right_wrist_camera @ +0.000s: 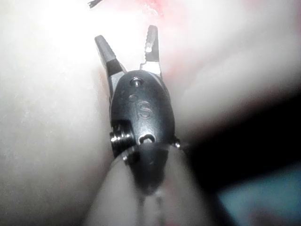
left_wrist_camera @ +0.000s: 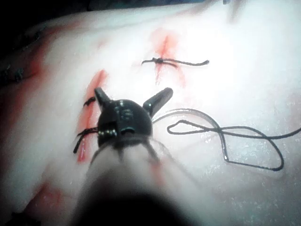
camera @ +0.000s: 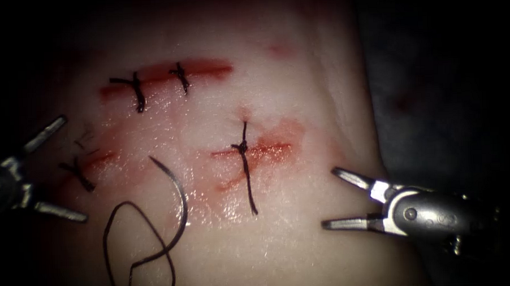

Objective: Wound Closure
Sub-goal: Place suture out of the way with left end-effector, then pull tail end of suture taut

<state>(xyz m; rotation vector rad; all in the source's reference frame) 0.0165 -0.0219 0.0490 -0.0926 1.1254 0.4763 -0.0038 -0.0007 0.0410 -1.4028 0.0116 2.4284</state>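
Left end effector [camera: 75, 166] spread wide open, holding nothing, at the left edge of the tissue [camera: 299, 102] beside a tied stitch [camera: 78, 173]; right end effector [camera: 333, 198] also open and empty, right of the cut [camera: 255, 151], an "S" readable on its housing in the right wrist view. Needle [camera: 176, 196] lies loose on the tissue left of the knotted stitch [camera: 244, 154], not in the tissue, thread [camera: 120, 244] looping off its lower end

Wet, glossy tissue [camera: 303, 226]; matt dark thread [camera: 137, 243]; shiny metal needle [camera: 177, 196] and end effectors.
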